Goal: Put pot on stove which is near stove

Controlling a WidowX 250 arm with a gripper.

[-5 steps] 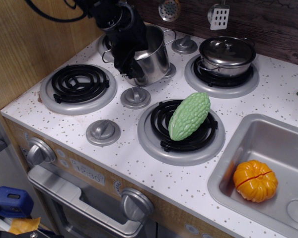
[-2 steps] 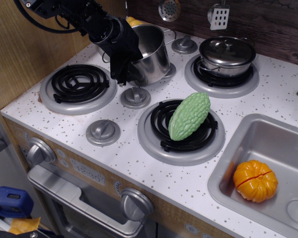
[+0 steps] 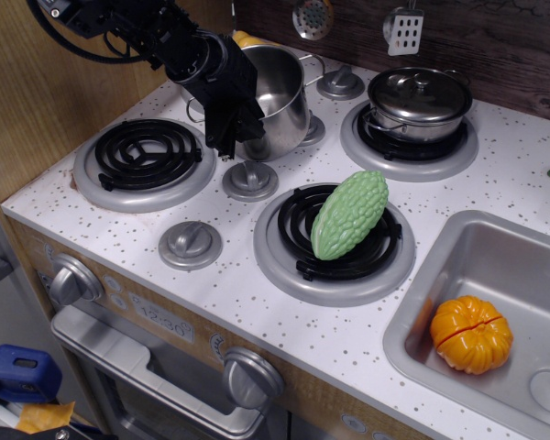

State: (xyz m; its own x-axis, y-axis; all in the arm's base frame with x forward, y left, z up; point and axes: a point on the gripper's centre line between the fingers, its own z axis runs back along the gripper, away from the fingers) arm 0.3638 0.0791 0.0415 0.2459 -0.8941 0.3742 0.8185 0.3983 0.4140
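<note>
The tall shiny steel pot (image 3: 282, 92), lidless with wire loop handles, stands upright on the counter just in front of the back-left stove burner, with a grey knob at the pot's right foot. My gripper (image 3: 236, 139) points down at the pot's front-left wall, just outside it. Its dark fingers look slightly apart and hold nothing. Whether they touch the pot's wall I cannot tell. The arm reaches in from the upper left.
An empty coil burner (image 3: 145, 154) is at the front left. A green bitter gourd (image 3: 350, 213) lies on the front-right burner. A shorter lidded pot (image 3: 419, 101) sits on the back-right burner. Grey knobs (image 3: 249, 177) lie between the burners. An orange pumpkin (image 3: 471, 334) lies in the sink (image 3: 422, 275).
My gripper has come off the pot's rim and moved slightly down, outside the pot. The pot stays on the counter in front of the back-left burner.
</note>
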